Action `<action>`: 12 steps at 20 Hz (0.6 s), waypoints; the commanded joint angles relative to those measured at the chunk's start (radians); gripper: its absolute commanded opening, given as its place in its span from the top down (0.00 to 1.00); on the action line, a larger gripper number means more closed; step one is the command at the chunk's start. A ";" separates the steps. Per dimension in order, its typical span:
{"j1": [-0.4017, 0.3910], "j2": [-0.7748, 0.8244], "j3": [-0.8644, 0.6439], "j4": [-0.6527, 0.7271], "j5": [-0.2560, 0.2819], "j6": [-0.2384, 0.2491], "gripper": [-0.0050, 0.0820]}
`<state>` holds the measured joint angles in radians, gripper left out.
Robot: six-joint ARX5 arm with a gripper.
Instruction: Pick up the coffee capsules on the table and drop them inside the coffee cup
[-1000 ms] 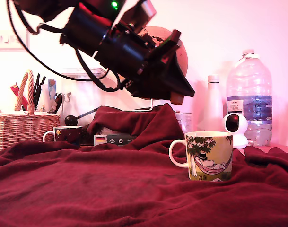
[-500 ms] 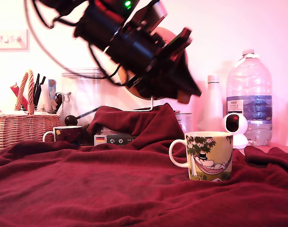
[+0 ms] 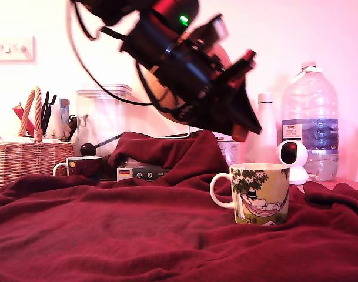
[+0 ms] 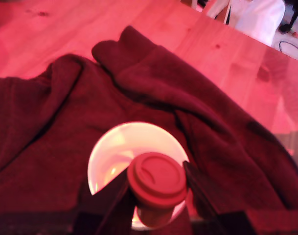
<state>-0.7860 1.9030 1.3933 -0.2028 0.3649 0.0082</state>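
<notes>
worktop (image 3: 108,235): soft rumpled red fleece, poor footing | coffee cup (image 3: 260,194): stiff, upright, right of centre | my hand (image 4: 156,193): closed on capsule (image 4: 157,180) over cup mouth; light, slick, thin-walled, sides gripped gently below rim

A strong pink-red cast tints both views. In the exterior view the far wall (image 3: 320,35) glares nearly white while my arm (image 3: 184,64) reads as a dark, slightly blurred silhouette. The wrist view is soft, the cup's (image 4: 134,161) interior overexposed.
</notes>
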 commanded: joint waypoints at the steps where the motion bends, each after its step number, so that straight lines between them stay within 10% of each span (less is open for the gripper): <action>1: -0.008 0.044 0.038 -0.028 0.000 0.018 0.71; 12: -0.027 0.135 0.135 -0.119 -0.013 0.046 0.71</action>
<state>-0.8055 2.0186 1.5288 -0.3325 0.3500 0.0452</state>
